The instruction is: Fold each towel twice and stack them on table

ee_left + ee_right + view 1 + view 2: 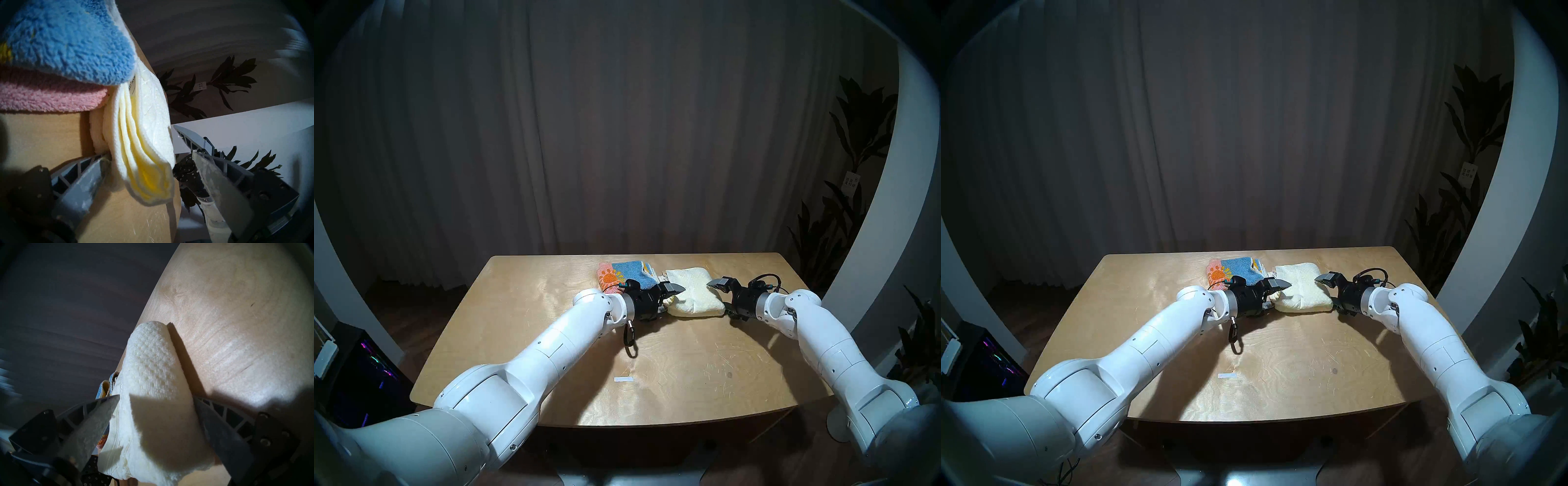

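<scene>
White arm links fill the near corners of the head view, the left arm and the right arm both reaching across the plywood table toward its far edge. A small white tape mark lies on the bare wood near the near edge, closer to the left arm than to the right.

Toward the far edge, slightly right of centre, sits the folded cream towel, its dotted weave plain in the right wrist view. The left gripper is spread wide at the towel's left end: one grey finger stands above the cloth and the other lies low by the tabletop, with the stacked cream layers between them and neither finger pressed onto the cloth. The right gripper is likewise spread wide at the towel's right end, one finger over the top and one along the table side, straddling the fold without clamping it.

Just left of the cream towel, also near the far edge, lies the folded pink and blue sun-patterned towel; its right edge touches or slightly overlaps the cream one. A dark potted plant stands beyond the table's far right corner, against a dark curtain.
</scene>
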Controlling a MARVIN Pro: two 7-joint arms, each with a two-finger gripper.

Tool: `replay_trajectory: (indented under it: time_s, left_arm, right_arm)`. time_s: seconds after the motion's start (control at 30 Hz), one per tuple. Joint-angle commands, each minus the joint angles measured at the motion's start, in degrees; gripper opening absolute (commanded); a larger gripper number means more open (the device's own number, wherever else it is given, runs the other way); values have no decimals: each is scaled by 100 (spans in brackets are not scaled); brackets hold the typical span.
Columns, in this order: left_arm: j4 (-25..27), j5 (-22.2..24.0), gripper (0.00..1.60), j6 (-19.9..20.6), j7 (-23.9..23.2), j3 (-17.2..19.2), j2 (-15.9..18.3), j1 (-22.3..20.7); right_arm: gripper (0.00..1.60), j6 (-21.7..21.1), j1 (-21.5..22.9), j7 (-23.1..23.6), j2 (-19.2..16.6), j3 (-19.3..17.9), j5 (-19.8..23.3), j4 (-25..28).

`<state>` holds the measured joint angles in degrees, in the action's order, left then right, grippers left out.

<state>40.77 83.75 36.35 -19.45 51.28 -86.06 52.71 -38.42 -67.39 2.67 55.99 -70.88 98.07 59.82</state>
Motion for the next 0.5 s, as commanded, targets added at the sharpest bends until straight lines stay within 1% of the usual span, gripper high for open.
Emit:
replay_trajectory:
  time_s: [0.0,0.03,0.07,0.13,0.17,0.2,0.23,0.27,0.3,0.33,0.47]
  left_arm:
    - [-327,-60,160,-56,112,-40,-125,-143]
    - [-393,-74,160,-63,46,-58,-130,-160]
    - [-393,-74,160,-63,46,-58,-130,-160]
    - [-400,-76,160,-64,80,-68,-124,-164]
    - [-398,-70,160,-74,90,-63,-120,-155]
    - [-397,-66,78,-103,113,-58,-117,-142]
    - [-397,-58,56,-107,122,-53,-118,-137]
    - [-392,-35,29,-108,148,-33,-122,-125]
    - [-392,-35,29,-108,148,-33,-122,-125]
    - [-390,-49,0,-128,127,-44,-118,-123]
    - [-379,-17,0,-179,133,-12,-118,-97]
  right_arm:
    - [149,-107,-7,71,36,114,-57,-208]
    - [127,-135,24,127,44,140,-87,-258]
    - [127,-135,24,127,44,140,-87,-258]
    - [91,-141,45,164,59,161,-111,-298]
    - [91,-145,55,179,66,173,-123,-318]
    - [43,-152,68,213,76,183,-146,-345]
    - [11,-156,73,223,79,185,-153,-353]
    - [0,-160,76,240,82,185,-160,-358]
    - [0,-160,76,240,82,185,-160,-358]
    - [0,-161,77,249,84,185,-164,-359]
    - [0,-143,72,271,88,171,-184,-347]
